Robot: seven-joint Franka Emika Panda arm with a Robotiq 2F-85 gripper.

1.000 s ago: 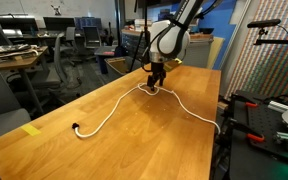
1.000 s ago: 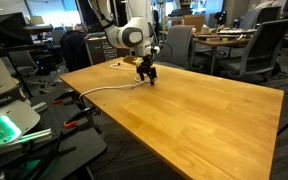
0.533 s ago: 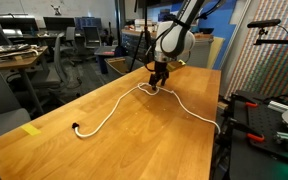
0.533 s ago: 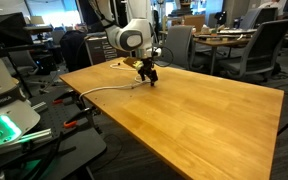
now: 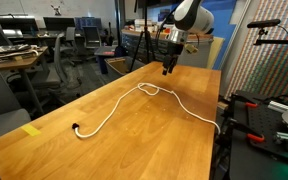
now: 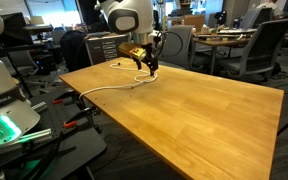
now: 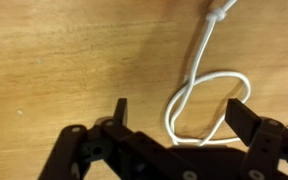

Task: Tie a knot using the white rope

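**Hovering open over a loose loop, a small knot just beyond it**

Starting at the near left in an exterior view, the rope's point(image 5: 149, 89) black tip point(image 5: 77, 128) lies on the surface point(image 5: 134, 145). From there the cord runs right and far to a small loop at mid-surface. It then trails on to the right edge and drops over it. The gripper point(image 5: 167, 70) hangs in the air just far and right of that loop, touching nothing.

In the wrist view the gripper point(image 7: 179, 115) has its jaws spread wide with nothing between them. The loop of rope point(image 7: 201, 45) lies flat on the wood below, toward the right finger point(image 7: 241, 112).

The step in hand looks like the pause between laying the loop and threading it, since no end yet passes through. The next move probably calls for coming down on one strand near the crossing, pinching it cleanly off the wood, and drawing an end through the loop without dragging the loop open.
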